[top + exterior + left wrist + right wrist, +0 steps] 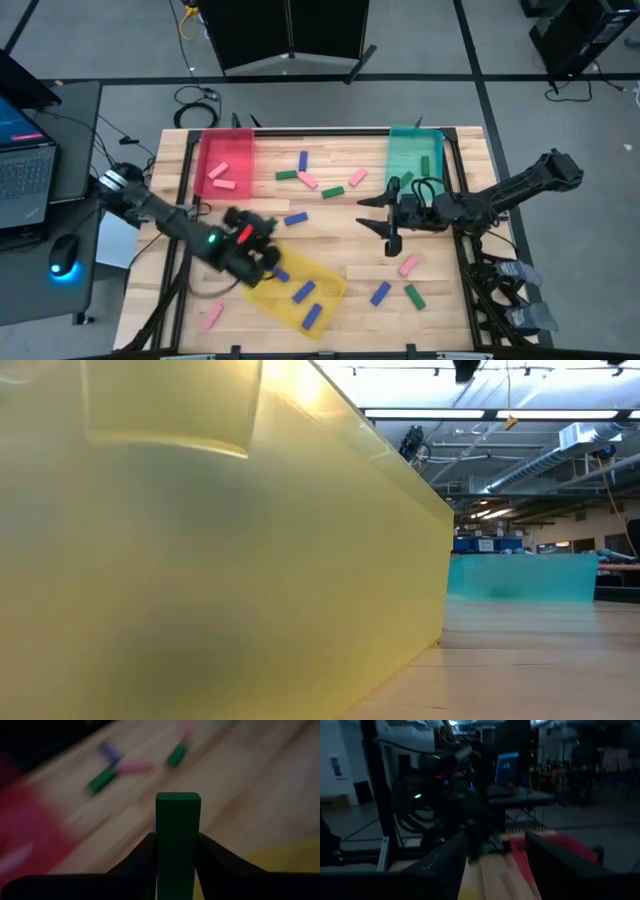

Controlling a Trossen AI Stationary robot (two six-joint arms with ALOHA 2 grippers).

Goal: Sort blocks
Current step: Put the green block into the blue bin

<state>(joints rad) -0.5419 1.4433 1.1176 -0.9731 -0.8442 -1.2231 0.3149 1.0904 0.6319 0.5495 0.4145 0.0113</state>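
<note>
High view: the wooden bench [330,235] carries a red tray [226,160] at the far left, a teal tray [415,160] at the far right and a yellow tray [300,285] near the front, which holds blue blocks [304,292]. Pink, green and blue blocks lie scattered between the trays; a pink block [408,265], a blue block [381,293] and a green block [414,296] lie near the front right. The left claw [262,252] sits at the yellow tray's far-left corner. The right claw [385,214] hangs above mid-bench, its fingers spread and holding nothing.

Low view: the yellow tray's wall [220,560] fills most of the frame; the teal tray [520,578] stands beyond it on the bench.

Left wrist view: the left claw [177,855] pinches an upright green block [178,840] between its two fingers. More blocks [120,767] lie blurred on the bench beyond.

Right wrist view: the right claw's fingers [555,865] stand apart, with bare bench between them and the red tray [560,847] ahead.
</note>
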